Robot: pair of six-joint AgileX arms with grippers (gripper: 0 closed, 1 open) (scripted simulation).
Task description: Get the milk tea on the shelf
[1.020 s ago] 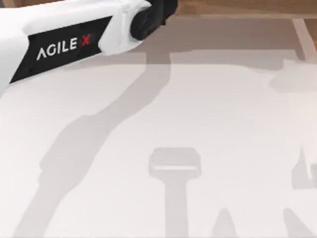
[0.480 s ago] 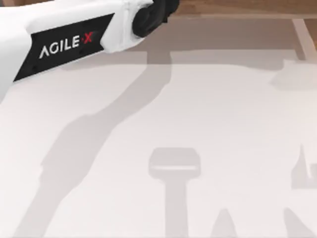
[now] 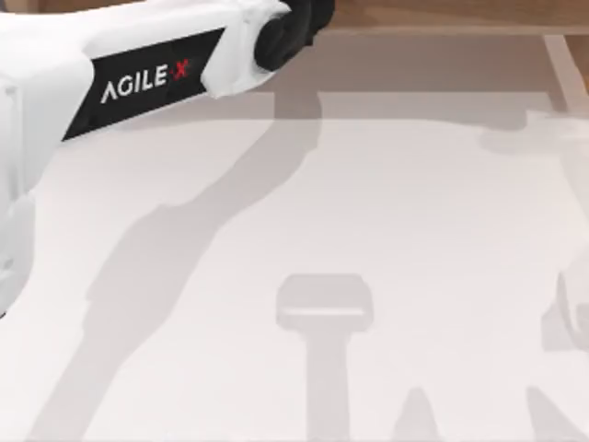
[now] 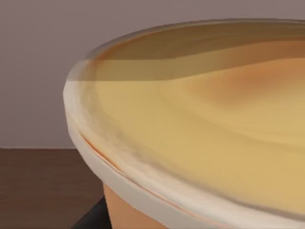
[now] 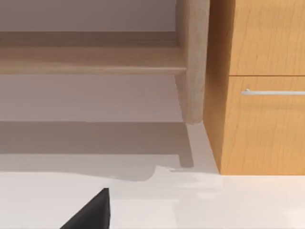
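Top view: my left arm (image 3: pixel 138 74), white with a black AgileX panel, reaches across the far left of the pale table (image 3: pixel 368 230) toward the wide light brown wooden shelf (image 3: pixel 442 14) at the table's far edge. Its dark wrist end sits at the shelf's front edge, and the left gripper itself lies beyond that, so I cannot tell how its fingers stand. Only shadows cross the table surface.

Left wrist view: the milk tea (image 4: pixel 200 129), a small tapered cup with orange-tan sides and a pale yellow-cream round top, sits directly under the left wrist, very close. A dark brown wooden surface shows beside it and a plain grey wall behind. A black part shows at the cup's side, just below the rim; whether it is a finger clamped on the cup I cannot tell. I judge the cup to be at the shelf, but whether it rests there or hangs in the grip cannot be read.

Right wrist view: the right arm is parked, looking at the shelf board (image 5: pixel 90 59), its slanted wooden post (image 5: pixel 193 62) and an orange-tan cabinet (image 5: pixel 257 86). A black finger (image 5: pixel 90 212) shows; the spread of the right gripper I cannot tell.

Handling, as judgement: light, thin-walled and smooth, easily crushed or tipped. Grip the tapered sides below the rim, gently, keeping it upright.
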